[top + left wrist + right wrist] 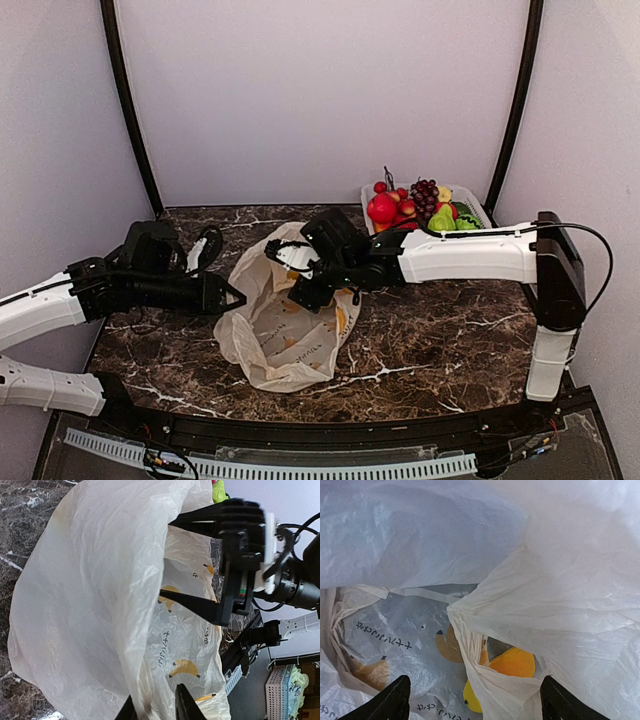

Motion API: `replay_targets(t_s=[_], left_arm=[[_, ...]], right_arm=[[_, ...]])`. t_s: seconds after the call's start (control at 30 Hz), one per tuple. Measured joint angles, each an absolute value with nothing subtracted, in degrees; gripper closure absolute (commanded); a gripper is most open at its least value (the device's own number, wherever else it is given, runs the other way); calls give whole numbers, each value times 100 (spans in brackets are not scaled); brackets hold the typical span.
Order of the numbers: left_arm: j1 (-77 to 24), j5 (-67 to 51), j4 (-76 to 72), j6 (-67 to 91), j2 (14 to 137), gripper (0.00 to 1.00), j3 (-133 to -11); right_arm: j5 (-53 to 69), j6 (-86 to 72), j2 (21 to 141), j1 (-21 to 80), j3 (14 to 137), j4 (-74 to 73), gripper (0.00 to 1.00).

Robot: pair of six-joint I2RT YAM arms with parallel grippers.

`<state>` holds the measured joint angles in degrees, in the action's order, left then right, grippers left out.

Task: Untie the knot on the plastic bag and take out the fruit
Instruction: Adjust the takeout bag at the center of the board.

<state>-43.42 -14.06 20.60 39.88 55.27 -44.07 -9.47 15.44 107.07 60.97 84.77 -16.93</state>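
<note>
- Centrally on the marbled surface [430, 340] lies the plastic bag [290, 340], its mouth open.
- Left pincer [232, 297] is closing on the bag's rim, left of centre in the top view.
- Right pincer [305, 290] stands spread inside the mouth, gripping nothing.
- An orange-yellow piece [514, 662] shows between plastic folds, lower centre of the right wrist view.
- Fruit [415, 205] is heaped in a white basket [470, 192], upper right.

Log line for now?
bag: mouth open | left gripper: at rim, grip unclear | right gripper: open, inside bag | fruit: orange piece in bag
</note>
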Motion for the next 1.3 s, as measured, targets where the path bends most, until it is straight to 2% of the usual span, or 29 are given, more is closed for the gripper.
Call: replay_targets(t_s=[0.03,0.07,0.23,0.33,0.4,0.53,0.67,0.77,0.9,1.13,1.3], left_arm=[[-4342,-1358,2034,3983,5529,96,-4407],[-4342,-1356,2029,3981,5529,98,-4407],[-4342,-1245,2032,3962,5527,99,-4407],[-4342,-1179,2056,3938,5505,99,-4407],[-4342,-1144,2110,3911,5485,99,-4407],[-4342,-1096,2198,3833,5472,99,-4410],[-4342,-1020,2318,3739,5476,99,-4414],[-4342,-943,2447,3621,5498,99,-4460],[-4342,-856,2547,3479,5507,99,-4508],[-4342,-735,2692,3192,5601,99,-4508],[-4554,-655,2716,2965,5680,99,-4508]], right_arm=[[-1295,1826,11002,6097,8547,-1671,11],[-1295,1826,11002,6097,8547,-1671,11],[-2069,2305,11281,6066,8571,-1356,12],[-2410,2486,11432,6010,8571,-1151,15],[-2582,2591,11478,5946,8571,-1041,21],[-2856,2779,11487,5830,8571,-775,41],[-2982,2751,11478,5756,8571,-639,85],[-2923,2477,11362,5680,8569,-674,100],[-2491,1992,10857,5476,8521,-757,100],[-436,958,9415,4976,8254,-773,100],[1050,255,9030,4792,8053,-775,100]])
